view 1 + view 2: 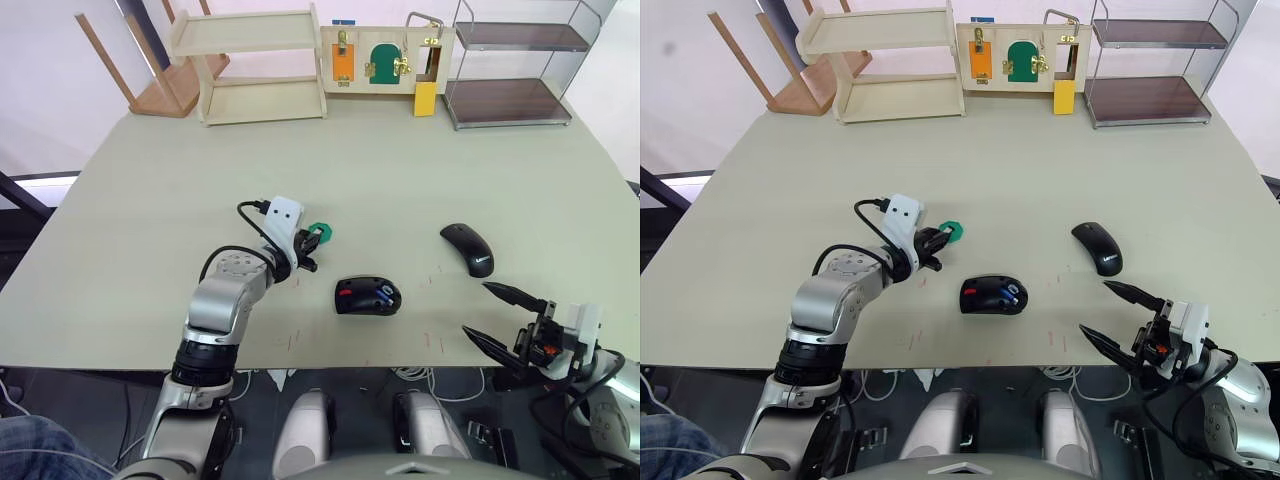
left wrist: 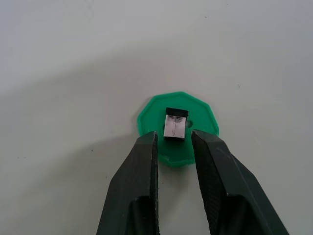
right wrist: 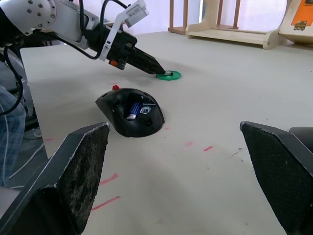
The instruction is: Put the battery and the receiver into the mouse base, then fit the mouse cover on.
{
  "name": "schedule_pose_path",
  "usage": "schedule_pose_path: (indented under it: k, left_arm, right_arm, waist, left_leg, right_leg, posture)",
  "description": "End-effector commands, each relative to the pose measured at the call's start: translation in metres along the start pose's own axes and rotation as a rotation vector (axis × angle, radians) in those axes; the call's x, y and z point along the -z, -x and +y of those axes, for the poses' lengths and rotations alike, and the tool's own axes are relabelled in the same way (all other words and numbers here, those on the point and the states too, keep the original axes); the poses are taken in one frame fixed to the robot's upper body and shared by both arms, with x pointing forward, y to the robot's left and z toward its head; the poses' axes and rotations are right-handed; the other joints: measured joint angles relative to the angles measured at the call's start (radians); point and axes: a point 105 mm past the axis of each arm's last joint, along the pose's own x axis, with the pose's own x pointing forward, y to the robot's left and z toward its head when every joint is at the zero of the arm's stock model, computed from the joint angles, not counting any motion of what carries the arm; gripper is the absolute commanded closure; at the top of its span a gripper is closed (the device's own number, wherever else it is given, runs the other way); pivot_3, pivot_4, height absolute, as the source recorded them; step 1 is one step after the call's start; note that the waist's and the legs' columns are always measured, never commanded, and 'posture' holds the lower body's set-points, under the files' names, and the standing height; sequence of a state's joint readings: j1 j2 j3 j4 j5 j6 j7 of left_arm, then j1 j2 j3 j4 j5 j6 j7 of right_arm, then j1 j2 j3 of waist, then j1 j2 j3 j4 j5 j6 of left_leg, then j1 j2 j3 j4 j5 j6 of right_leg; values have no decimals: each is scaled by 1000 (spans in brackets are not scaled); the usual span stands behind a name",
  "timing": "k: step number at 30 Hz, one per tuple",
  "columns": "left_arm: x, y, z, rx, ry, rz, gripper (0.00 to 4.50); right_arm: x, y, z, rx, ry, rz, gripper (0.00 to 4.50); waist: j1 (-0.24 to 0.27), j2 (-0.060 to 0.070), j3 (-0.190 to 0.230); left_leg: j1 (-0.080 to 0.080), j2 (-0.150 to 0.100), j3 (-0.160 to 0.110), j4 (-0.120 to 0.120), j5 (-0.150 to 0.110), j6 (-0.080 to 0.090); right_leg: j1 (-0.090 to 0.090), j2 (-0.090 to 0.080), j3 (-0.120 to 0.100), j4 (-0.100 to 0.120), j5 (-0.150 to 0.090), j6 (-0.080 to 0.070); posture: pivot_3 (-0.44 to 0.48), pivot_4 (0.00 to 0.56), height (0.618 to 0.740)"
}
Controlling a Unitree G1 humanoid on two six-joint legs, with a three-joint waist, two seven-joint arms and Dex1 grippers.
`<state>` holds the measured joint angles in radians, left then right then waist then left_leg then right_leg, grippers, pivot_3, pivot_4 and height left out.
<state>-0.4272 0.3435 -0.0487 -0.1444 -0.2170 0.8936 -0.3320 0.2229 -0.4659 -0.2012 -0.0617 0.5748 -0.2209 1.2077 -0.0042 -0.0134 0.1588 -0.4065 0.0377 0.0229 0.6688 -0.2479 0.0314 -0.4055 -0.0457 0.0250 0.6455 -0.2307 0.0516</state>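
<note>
Since the receiver lies just ahead of the left gripper, its slightly spread fingers straddle it for pinching.

On the desk the mouse base lies near the front edge, with the battery in it. The mouse cover lies to its right and a little farther back. The receiver rests on a disc, behind and left of the base.
</note>
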Motion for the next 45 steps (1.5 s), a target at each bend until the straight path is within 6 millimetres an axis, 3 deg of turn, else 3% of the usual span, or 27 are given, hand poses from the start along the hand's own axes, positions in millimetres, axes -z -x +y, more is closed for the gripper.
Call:
schedule_pose_path:
  k: [1,28,32,45]
  left_arm:
    - [-11,0,-2,9,-27,-40,3294]
    - [-6,-4,-3,25,-26,-12,3294]
    - [-6,-5,-3,25,-29,-9,4434]
    - [-13,0,0,19,-60,-32,4471]
  right_arm:
    - [-7,0,1,-4,33,-17,0]
    - [-5,0,5,1,32,-16,0]
    - [-5,0,6,0,32,-15,0]
    - [-8,-1,6,-11,33,-27,0]
  waist:
    - [0,0,0]
    - [0,0,0]
    - [0,0,0]
    - [0,0,0]
  left_leg:
    - [0,0,0,0,0,0]
    - [0,0,0,0,0,0]
    - [0,0,0,0,0,0]
    - [0,0,0,0,0,0]
  right_leg:
    - [0,0,0,0,0,0]
    - [0,0,0,0,0,0]
    - [0,0,0,0,0,0]
    - [0,0,0,0,0,0]
  posture:
    - [0,150,740]
    - [0,150,740]
    - [0,150,740]
    - [0,150,740]
